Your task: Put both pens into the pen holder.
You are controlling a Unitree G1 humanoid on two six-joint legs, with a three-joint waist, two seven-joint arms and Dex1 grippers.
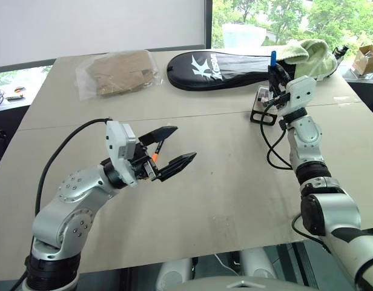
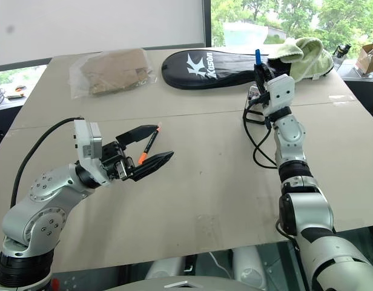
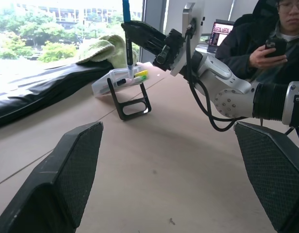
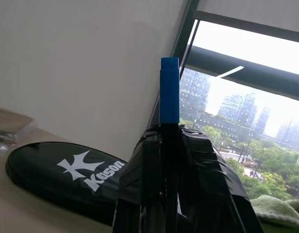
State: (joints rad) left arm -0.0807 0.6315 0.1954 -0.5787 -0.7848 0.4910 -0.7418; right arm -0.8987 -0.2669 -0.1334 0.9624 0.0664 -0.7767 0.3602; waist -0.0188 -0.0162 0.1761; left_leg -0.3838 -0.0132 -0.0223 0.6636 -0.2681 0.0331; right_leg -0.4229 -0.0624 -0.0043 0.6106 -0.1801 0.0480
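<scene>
Matt wood table (image 1: 223,182), fuzzy green towel (image 1: 310,57)

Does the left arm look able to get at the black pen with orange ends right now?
Probably yes: the black pen with orange ends lies on the table right by the open left gripper, with nothing blocking it.

The broad flat surface (image 1: 223,182) is pale beige. On it lies a slim marker pen with a black barrel and orange ends (image 2: 148,145). The other slim marker pen (image 4: 169,97) shows a bright blue cap. The small boxy holder (image 3: 121,80) is white-grey on a black wire base, with yellow-green and pink bits at its top. The long oval racket case (image 1: 223,70) is black with white lettering and a white star-like logo. A crumpled towel (image 1: 310,57) is pale green. A clear plastic bag (image 1: 117,73) holds brown card.
</scene>
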